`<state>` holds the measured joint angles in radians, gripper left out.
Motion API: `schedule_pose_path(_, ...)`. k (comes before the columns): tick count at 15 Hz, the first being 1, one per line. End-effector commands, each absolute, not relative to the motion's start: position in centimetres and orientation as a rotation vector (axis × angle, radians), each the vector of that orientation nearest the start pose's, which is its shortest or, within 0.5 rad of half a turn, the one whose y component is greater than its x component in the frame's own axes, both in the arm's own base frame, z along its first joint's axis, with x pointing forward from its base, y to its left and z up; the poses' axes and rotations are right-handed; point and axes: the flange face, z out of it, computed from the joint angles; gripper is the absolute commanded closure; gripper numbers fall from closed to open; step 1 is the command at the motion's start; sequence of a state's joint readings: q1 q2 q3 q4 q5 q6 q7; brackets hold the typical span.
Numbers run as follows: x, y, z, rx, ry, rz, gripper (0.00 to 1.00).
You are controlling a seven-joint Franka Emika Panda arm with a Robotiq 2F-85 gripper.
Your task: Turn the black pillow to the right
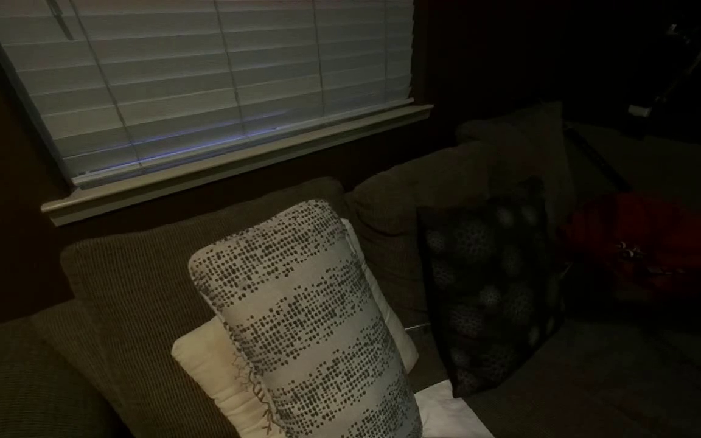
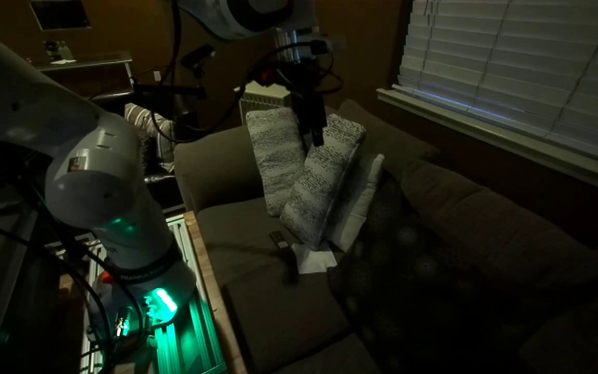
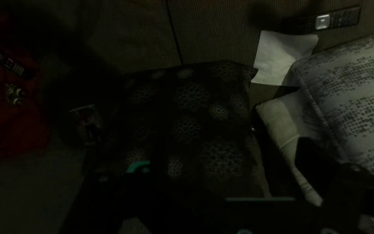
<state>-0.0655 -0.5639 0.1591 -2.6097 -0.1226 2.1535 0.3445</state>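
Note:
The black pillow (image 1: pixel 490 292) leans upright against the sofa back in an exterior view, with faint pale floral circles. It is very dark in an exterior view (image 2: pixel 397 270), where its edges are hard to make out. In the wrist view the black pillow (image 3: pixel 190 123) fills the middle, below the camera. My gripper (image 2: pixel 315 136) points down in front of the speckled pillows in that exterior view, above the sofa and apart from the black pillow. In the wrist view my gripper (image 3: pixel 232 151) shows two dark fingers set wide apart with nothing held between them.
Speckled pillows (image 2: pixel 317 179) (image 1: pixel 314 322) and a cream pillow (image 1: pixel 216 359) lean beside the black pillow. A white paper (image 3: pixel 278 58) and a remote (image 3: pixel 339 18) lie on the seat. A red cloth (image 1: pixel 655 243) lies on the black pillow's other side. The window sill (image 1: pixel 235 164) runs behind.

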Motion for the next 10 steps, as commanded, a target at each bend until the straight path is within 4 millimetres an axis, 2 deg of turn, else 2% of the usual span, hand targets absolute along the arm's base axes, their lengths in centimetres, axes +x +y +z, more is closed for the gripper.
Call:
schedule_pose_path(1,40.4,0.1,44.4,-3.232,0.494,-0.349,0.00)
schedule_pose_path(4,42.4,-2.6,43.5,-3.188,0.618,-0.429,0.00)
schedule_pose_path(10,47.3,-6.9,40.1,-3.124,0.810,-0.395,0.00)
